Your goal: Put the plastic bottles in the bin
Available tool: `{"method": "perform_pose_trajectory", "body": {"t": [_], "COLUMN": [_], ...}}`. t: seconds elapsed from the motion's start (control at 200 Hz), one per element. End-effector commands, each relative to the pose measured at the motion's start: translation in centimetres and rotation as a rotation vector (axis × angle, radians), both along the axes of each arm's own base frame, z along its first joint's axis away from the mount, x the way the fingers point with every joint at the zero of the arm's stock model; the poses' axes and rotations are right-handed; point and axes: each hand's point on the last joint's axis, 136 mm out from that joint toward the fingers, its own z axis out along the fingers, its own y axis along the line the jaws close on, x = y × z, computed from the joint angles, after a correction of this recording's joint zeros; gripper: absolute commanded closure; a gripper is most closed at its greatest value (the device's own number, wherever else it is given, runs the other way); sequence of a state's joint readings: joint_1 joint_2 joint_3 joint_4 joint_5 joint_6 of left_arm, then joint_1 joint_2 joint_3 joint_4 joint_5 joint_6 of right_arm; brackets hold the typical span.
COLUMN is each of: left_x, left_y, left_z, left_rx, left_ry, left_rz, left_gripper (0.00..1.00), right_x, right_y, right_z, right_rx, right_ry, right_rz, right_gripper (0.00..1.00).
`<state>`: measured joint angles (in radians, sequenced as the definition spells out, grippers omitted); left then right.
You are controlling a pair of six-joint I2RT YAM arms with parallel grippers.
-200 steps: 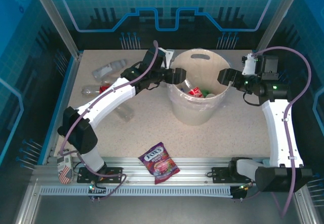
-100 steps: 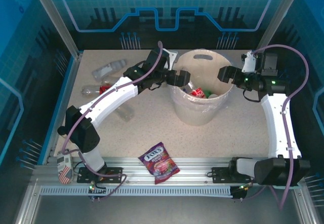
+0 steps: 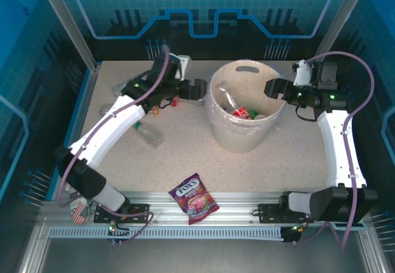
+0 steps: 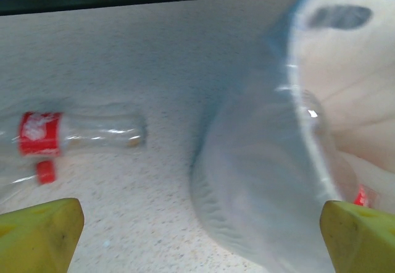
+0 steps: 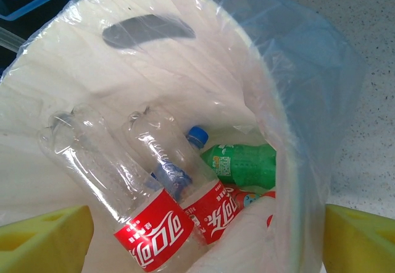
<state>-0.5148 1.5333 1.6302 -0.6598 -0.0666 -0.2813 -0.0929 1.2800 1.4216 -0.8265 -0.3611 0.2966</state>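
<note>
Several plastic bottles point(image 5: 148, 223) inside bin point(image 5: 203, 69)

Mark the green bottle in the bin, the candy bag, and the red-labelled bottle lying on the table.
green bottle point(image 5: 244, 162), right wrist view, middle of its body
candy bag point(image 3: 194, 197), top external view, middle of its printed front
red-labelled bottle point(image 4: 86, 132), left wrist view, clear body right of the label

Bottles point(image 5: 148, 223) in bin point(image 3: 241, 138), more bottles point(image 3: 148, 134) left, bag point(image 3: 194, 197) in front

Overhead rear view, wrist views sharing bin point(image 3: 238, 138)
</note>
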Motion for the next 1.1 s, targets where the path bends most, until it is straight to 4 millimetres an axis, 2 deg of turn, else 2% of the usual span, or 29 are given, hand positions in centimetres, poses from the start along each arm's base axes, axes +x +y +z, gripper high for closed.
{"method": "perform_pose_trajectory", "body": {"t": [0.0,0.08,0.265,0.39,0.53,0.65,0.725,0.866,1.091], "left_x": [-1.9,-3.1,-7.0,-9.0,-9.7,-9.3,-8.5,-6.9,-5.7], "left_y": [4.9,7.9,13.6,16.4,18.5,19.3,18.9,18.3,18.2], "left_z": [0.0,-1.8,-8.0,-11.9,-16.0,-19.8,-21.4,-22.9,-25.2], "left_rx": [-0.044,-0.105,-0.18,-0.249,-0.307,-0.289,-0.296,-0.346,-0.349], "left_ry": [0.067,0.14,0.331,0.406,0.463,0.547,0.579,0.584,0.606], "left_rz": [0.159,0.277,0.559,0.739,0.894,0.966,0.972,0.979,1.016], "left_gripper": [0.01,0.01,0.01,0.01,0.01,0.01,0.01,0.01,0.01], "right_x": [0.5,0.6,0.4,0.1,-0.1,-0.3,-0.4,-0.8,-1.3], "right_y": [0.0,0.1,0.2,0.2,0.4,0.7,0.9,1.2,2.7], "right_z": [1.5,1.4,1.3,1.3,1.4,1.2,1.0,0.5,-0.6], "right_rx": [-0.006,-0.007,-0.012,-0.017,-0.011,-0.003,0.002,0.008,0.049], "right_ry": [-0.053,-0.051,-0.049,-0.055,-0.058,-0.06,-0.055,-0.043,-0.004], "right_rz": [0.03,0.038,0.047,0.049,0.058,0.067,0.07,0.082,0.139], "right_gripper": [0.08,0.08,0.08,0.08,0.08,0.08,0.08,0.08,0.08]}}
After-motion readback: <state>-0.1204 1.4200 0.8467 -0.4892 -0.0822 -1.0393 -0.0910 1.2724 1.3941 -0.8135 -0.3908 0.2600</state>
